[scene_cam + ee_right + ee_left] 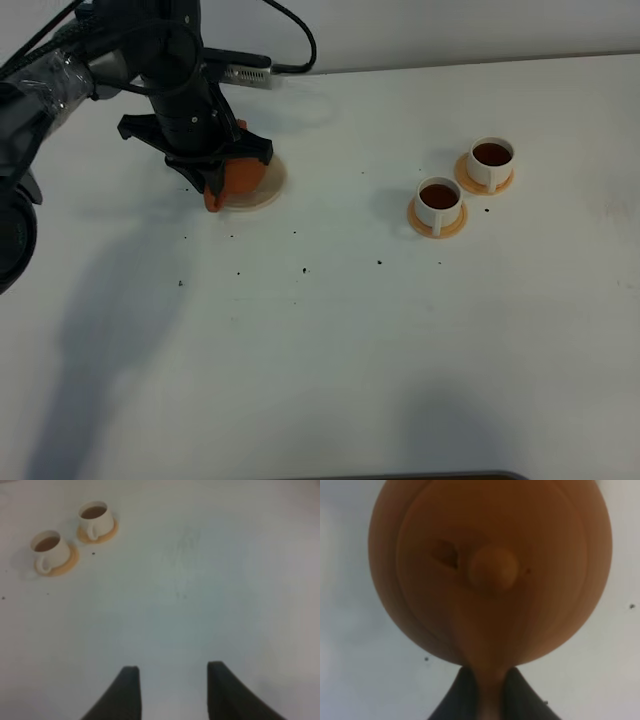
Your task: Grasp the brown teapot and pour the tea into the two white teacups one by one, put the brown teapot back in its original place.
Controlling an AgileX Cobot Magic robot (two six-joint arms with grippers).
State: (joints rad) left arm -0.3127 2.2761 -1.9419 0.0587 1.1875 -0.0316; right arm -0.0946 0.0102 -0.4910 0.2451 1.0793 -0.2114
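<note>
1. My left pincer (213, 178) is clamped tight on the brown teapot (240, 178), gripping its handle; in the left wrist view the handle runs down between my two dark fingers (451, 700).
2. Teapot sits over the beige coaster (272, 182), far left of the table (330, 350). Can't tell if its base is touching the coaster or just above it.
3. Left wrist view: pot fills the pic, lid knob (493, 569) near centre, a bit blurred.
4. My right pincer (172, 690) is spread wide, nothing btwn the fingers, hanging over bare table. Not seen in the high view.
5. Two white teacups (440, 200) (491, 158) on the right, each on its own orange saucer (423, 223), just beside each other. Both have dark tea in them.
6. Small dark specks (302, 268) scattered on the table btwn pot and cups.
</note>
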